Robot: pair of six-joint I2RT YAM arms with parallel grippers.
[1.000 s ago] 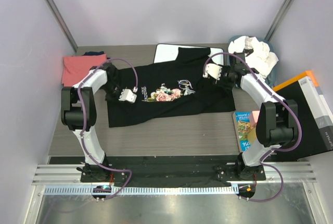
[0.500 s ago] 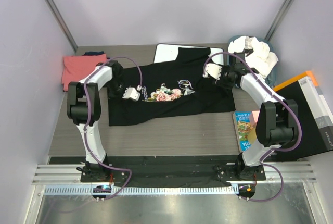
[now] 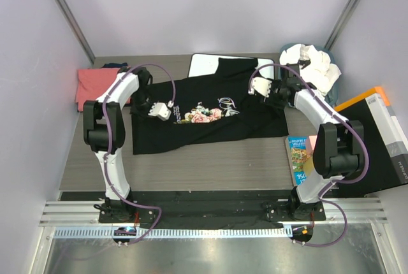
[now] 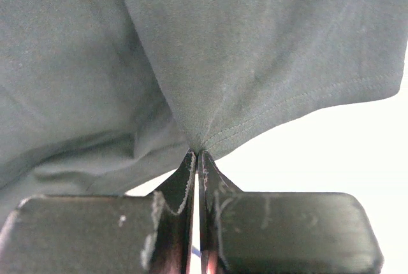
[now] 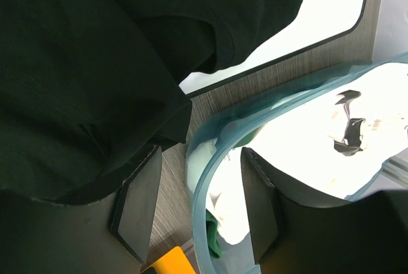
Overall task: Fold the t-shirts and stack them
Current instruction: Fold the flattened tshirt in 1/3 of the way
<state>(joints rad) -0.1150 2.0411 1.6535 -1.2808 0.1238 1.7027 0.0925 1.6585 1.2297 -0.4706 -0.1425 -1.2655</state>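
Observation:
The black t-shirt (image 3: 217,118) with pink-rose print lies spread face up mid-table. My left gripper (image 3: 159,110) is over its left part, shut on a pinch of the black cloth (image 4: 210,89) just above a stitched hem; the jaws (image 4: 196,154) meet with fabric between them. My right gripper (image 3: 260,86) hovers by the shirt's right sleeve, open, fingers (image 5: 137,197) apart and holding nothing (image 5: 199,159). A coral-pink t-shirt (image 3: 95,83) lies folded at the far left. White t-shirts (image 3: 313,62) are heaped in a blue basket (image 5: 207,178) at the back right.
A white board with a black rim (image 3: 205,65) lies under the shirt's collar end. A colourful booklet (image 3: 298,157) and a black box with an orange edge (image 3: 376,135) sit at the right. Grey walls close in on the table.
My left gripper has closed on the black shirt's cloth and drawn slightly toward the back, its elbow swinging back too. The right arm has stayed still.

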